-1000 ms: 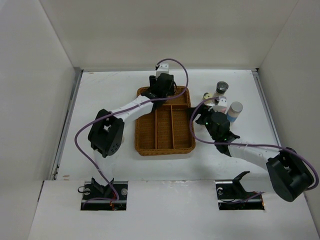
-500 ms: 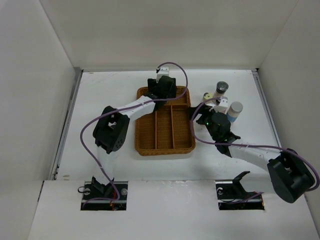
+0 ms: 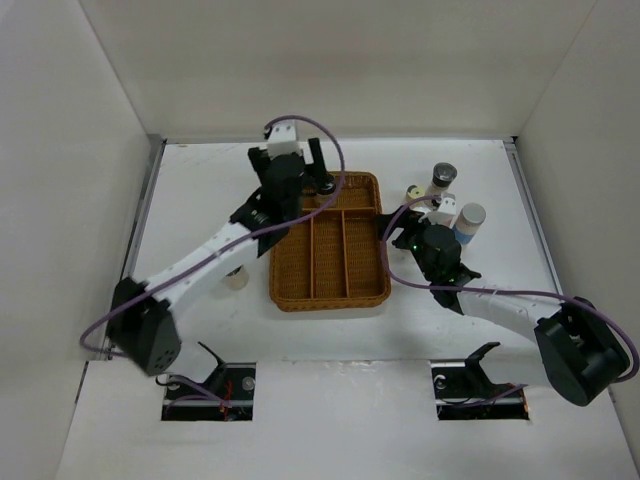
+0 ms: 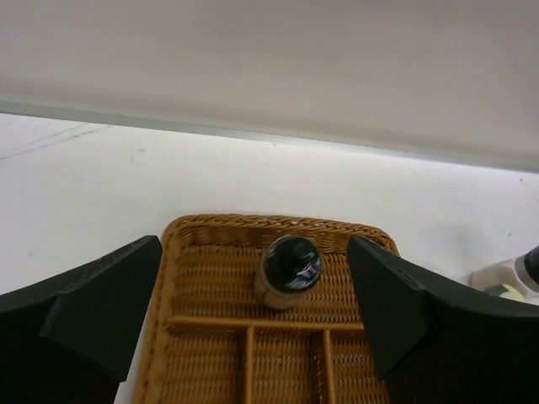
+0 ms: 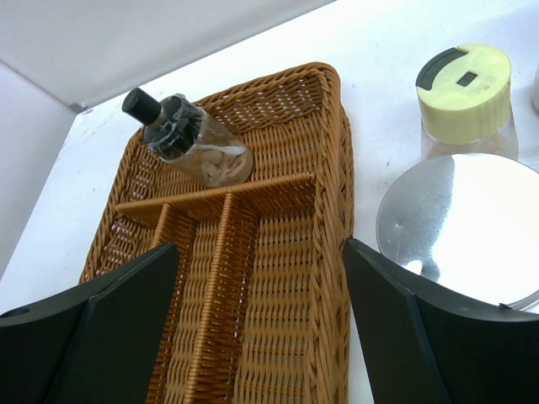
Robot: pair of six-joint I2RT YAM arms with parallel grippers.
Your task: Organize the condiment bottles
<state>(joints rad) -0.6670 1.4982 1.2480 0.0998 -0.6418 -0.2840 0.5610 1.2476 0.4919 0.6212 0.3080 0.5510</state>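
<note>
A dark-capped glass bottle point(image 4: 290, 266) point(image 5: 190, 144) point(image 3: 325, 185) stands in the wicker tray's point(image 3: 330, 297) far cross compartment. My left gripper point(image 4: 254, 251) point(image 3: 314, 172) hangs open above and a little short of it, touching nothing. Right of the tray stand a yellow-capped jar point(image 5: 466, 94) point(image 3: 413, 192), a silver-capped jar point(image 5: 463, 229), a grey-capped one point(image 3: 443, 176) and a white one with a blue band point(image 3: 468, 222). My right gripper point(image 5: 259, 244) point(image 3: 398, 240) is open over the tray's right rim, the silver cap just outside its right finger. A small white bottle point(image 3: 236, 277) stands left of the tray.
The tray's three long compartments point(image 5: 278, 320) hold nothing. White walls enclose the table on the left, back and right point(image 3: 560, 110). Purple cables loop over both arms point(image 3: 330, 150).
My left gripper opened, let go of the dark-capped bottle and drew back to the left; its elbow swung down-left, uncovering the small white bottle. The right gripper opened slightly more and stayed put.
</note>
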